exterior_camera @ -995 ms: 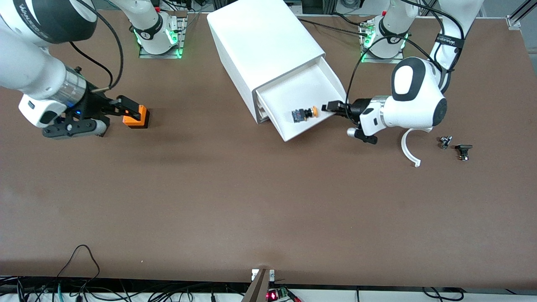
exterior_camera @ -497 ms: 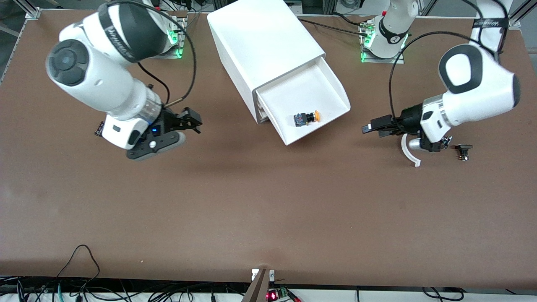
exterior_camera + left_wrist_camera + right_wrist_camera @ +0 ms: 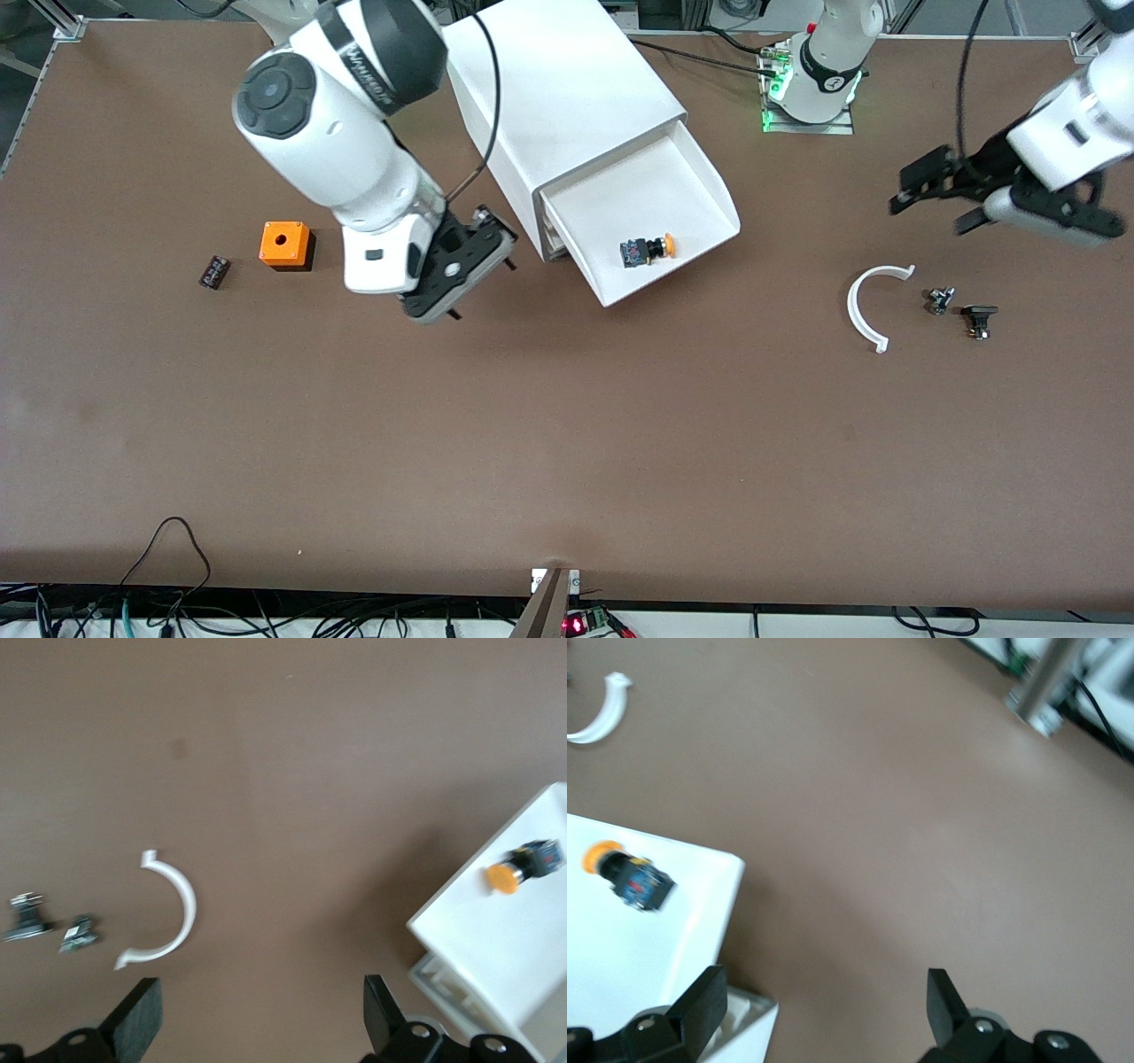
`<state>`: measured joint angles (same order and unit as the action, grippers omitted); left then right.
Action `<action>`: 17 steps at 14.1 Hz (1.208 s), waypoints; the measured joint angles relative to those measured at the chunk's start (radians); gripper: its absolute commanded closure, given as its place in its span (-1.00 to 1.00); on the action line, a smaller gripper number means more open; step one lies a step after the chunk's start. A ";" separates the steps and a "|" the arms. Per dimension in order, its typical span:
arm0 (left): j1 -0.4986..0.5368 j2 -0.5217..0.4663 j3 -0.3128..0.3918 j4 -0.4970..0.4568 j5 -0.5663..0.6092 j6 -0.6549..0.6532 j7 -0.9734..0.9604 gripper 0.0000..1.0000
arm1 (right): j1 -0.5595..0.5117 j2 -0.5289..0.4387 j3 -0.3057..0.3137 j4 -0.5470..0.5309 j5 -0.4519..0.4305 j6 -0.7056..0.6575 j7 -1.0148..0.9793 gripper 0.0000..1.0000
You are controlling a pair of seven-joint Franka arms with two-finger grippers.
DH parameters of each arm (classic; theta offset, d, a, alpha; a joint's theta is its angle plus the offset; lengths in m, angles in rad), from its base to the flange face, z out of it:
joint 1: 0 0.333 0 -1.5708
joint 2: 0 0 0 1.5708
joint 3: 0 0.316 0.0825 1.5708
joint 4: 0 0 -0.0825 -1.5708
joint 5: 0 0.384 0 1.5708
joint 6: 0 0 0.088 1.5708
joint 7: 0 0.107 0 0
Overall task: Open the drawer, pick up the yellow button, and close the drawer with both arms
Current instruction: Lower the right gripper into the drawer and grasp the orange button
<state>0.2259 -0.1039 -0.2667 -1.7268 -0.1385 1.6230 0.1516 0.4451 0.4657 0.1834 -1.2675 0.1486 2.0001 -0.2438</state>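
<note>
A: Where's your button (image 3: 648,249)?
B: Lying in the pulled-out drawer (image 3: 700,190), near its front lip.
A: Anything around it?
B: Right gripper (image 3: 483,257), fingers spread, at its nine o'clock over bare table; left gripper (image 3: 926,188), also spread, at two o'clock, above the white arc (image 3: 864,306).

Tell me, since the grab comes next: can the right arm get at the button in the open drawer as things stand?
Probably yes. The drawer is pulled out with the button lying uncovered in it, and the right gripper, fingers open, hangs beside the cabinet. The left gripper is well away.
</note>
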 measured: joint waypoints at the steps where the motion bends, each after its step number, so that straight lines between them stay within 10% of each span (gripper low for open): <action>1: -0.011 0.000 -0.002 0.026 0.049 -0.024 -0.018 -1.00 | 0.022 0.030 0.015 0.031 -0.012 0.023 -0.016 -1.00; 17: -0.042 0.035 -0.002 0.070 0.168 -0.035 -0.066 -1.00 | 0.265 0.237 0.008 0.165 -0.171 0.084 -0.155 -1.00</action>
<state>0.1839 -0.0690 -0.2690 -1.6566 0.0296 1.5882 0.0857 0.7101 0.7028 0.1914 -1.1027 -0.0227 2.0838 -0.3990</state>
